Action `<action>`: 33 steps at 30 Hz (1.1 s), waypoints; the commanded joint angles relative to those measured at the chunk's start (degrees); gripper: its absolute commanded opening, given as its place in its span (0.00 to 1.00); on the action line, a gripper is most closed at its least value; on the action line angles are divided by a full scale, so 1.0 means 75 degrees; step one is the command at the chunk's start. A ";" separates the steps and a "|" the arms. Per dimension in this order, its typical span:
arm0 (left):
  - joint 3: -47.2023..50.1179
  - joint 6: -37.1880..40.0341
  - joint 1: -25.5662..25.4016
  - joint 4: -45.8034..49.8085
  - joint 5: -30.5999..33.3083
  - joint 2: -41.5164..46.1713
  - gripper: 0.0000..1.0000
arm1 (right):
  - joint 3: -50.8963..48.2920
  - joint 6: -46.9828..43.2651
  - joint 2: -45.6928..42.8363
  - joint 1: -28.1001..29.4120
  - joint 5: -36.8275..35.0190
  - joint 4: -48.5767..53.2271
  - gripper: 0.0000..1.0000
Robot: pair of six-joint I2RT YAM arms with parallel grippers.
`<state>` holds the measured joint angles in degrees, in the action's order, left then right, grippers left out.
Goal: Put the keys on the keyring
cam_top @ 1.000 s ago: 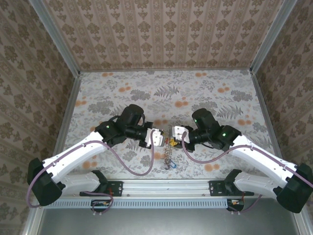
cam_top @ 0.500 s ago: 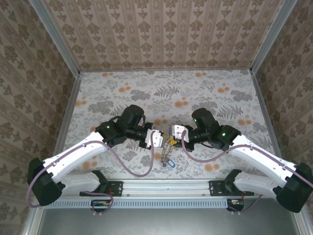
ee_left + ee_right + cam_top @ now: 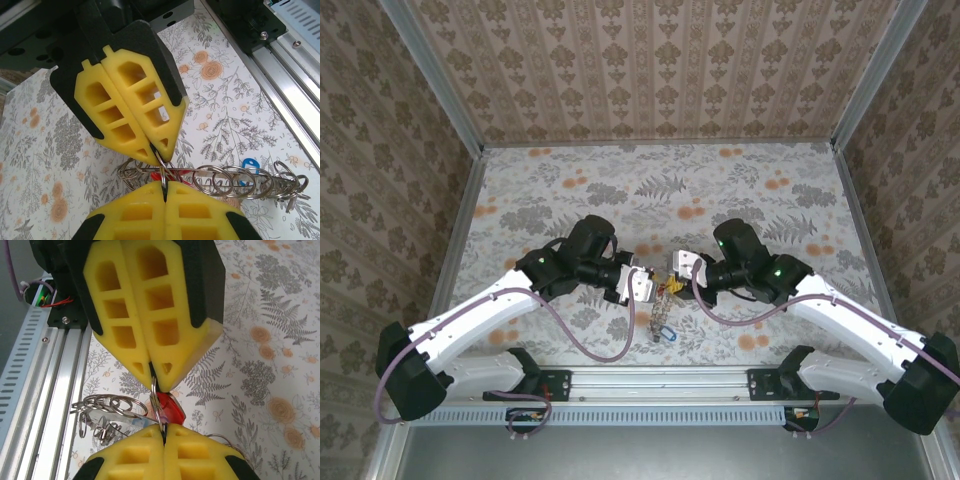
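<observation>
The keyring (image 3: 664, 312) – a chain of linked silvery rings – hung between the two grippers near the middle of the floral surface (image 3: 750, 190), close to its near edge. In the overhead view its upper end sat between the fingertips, and the rest trailed toward 6 o'clock. A blue key (image 3: 673, 336) lay at that lower end. In the left wrist view the rings ran off toward 3 o'clock in an overlapping row, with the blue head showing behind them. A red key (image 3: 171, 409) sat right at the pinch point, its head just at 1 o'clock of the right gripper's tips in the right wrist view. Whether either key was threaded on a ring could not be told.

The left gripper (image 3: 159, 150) was fully closed, its yellow pads pressed together, with a thin ring of the chain nipped at the very tips. The right gripper (image 3: 154, 380) was likewise closed tight on a ring wire at its tips. The two grippers faced each other tip to tip, nearly touching – seen from above, the left one at 9 o'clock of the chain's top and the right one at about 2 o'clock. Both arms reached in from the near corners, and an aluminium rail (image 3: 660, 380) ran along the surface's near edge at 6 o'clock of the chain.
</observation>
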<state>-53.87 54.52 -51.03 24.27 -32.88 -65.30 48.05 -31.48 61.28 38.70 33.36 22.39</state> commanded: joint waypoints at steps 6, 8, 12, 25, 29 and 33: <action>0.0261 0.0046 -0.0118 -0.0029 -0.0180 0.0128 0.00 | 0.0139 0.0892 -0.0081 -0.0432 0.0437 -0.0887 0.00; 0.0281 0.0015 -0.0122 -0.0087 -0.0180 0.0128 0.00 | 0.0093 0.0974 -0.0109 -0.0495 0.0524 -0.0978 0.00; 0.0331 -0.0028 -0.0116 -0.0171 -0.0182 0.0128 0.00 | 0.0050 0.1069 -0.0166 -0.0531 0.0654 -0.1126 0.00; 0.0648 -0.0925 -0.0104 -0.1082 0.0142 0.0148 0.08 | -0.0370 0.2016 -0.0395 -0.0579 0.0770 -0.2286 0.00; 0.0712 -0.1163 -0.0082 -0.1229 0.0100 0.0198 0.14 | -0.0459 0.2115 -0.0420 -0.0588 0.0701 -0.2416 0.00; 0.0798 -0.1601 0.0005 -0.1542 0.0027 0.0324 0.26 | -0.0504 0.2156 -0.0456 -0.0589 0.0652 -0.2482 0.00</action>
<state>-48.80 46.33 -50.96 15.25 -30.28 -64.58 44.21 -17.08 59.48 34.63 37.78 9.65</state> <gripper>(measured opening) 0.220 0.058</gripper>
